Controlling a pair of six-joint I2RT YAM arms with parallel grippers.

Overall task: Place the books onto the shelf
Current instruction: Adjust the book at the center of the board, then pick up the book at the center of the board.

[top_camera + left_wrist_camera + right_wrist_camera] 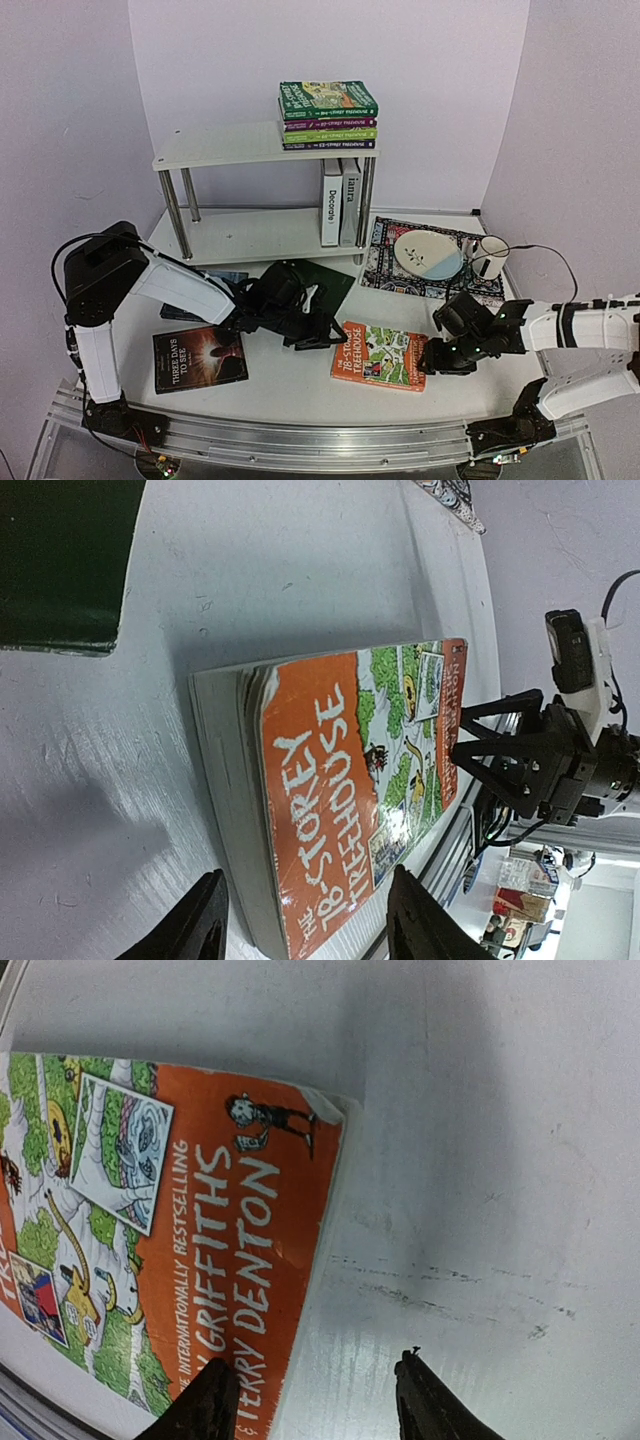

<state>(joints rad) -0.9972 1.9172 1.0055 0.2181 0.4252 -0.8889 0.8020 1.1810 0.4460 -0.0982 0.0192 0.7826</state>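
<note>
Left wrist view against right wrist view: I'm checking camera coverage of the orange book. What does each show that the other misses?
Left wrist only: the dark green book, the right claw, the cover's title. Right wrist only: the authors' names large enough to read. Both: the orange Treehouse book flat on the white table.

The left arm (170,285) and right arm (585,328) share white shell links and black joint housings; black bands ring the right one's white forearm. The left base block (110,412) and right base block (500,437) are black. The left tool (305,925) and right tool (315,1405) end in matte black tapered fingers.
</note>
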